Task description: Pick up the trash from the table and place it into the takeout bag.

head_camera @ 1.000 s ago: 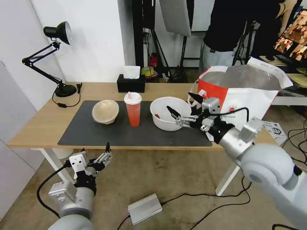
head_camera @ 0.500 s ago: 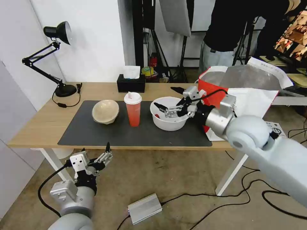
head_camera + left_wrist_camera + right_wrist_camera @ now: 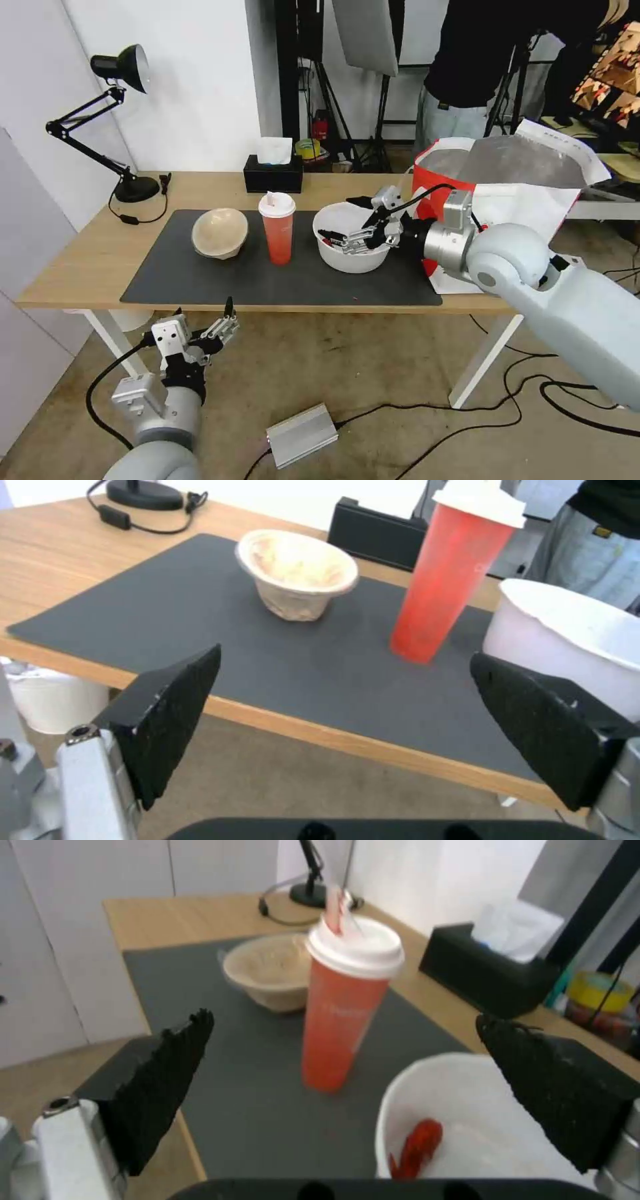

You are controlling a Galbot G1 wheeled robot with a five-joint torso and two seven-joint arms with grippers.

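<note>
On the dark mat (image 3: 267, 280) of the table (image 3: 87, 260) stand a beige bowl (image 3: 220, 233), a red cup with a white lid (image 3: 277, 230) and a wide white bowl (image 3: 351, 257). My right gripper (image 3: 335, 217) hangs open over the white bowl, one finger above its inside and one above its far rim. The right wrist view has the white bowl (image 3: 460, 1110) with a red scrap inside it, the red cup (image 3: 343, 1000) and the beige bowl (image 3: 267, 970). The takeout bag (image 3: 507, 200) stands open at the table's right end. My left gripper (image 3: 203, 312) waits open in front of the table's front edge.
A black tissue box (image 3: 273, 172) sits behind the cup and a black desk lamp (image 3: 113, 120) stands at the back left corner. A person stands behind the bag. A metal box (image 3: 301, 435) and cables lie on the floor.
My right arm has moved left and down, from the white bowl's right rim to lower over the bowl, with the gripper still open. The left arm has barely shifted.
</note>
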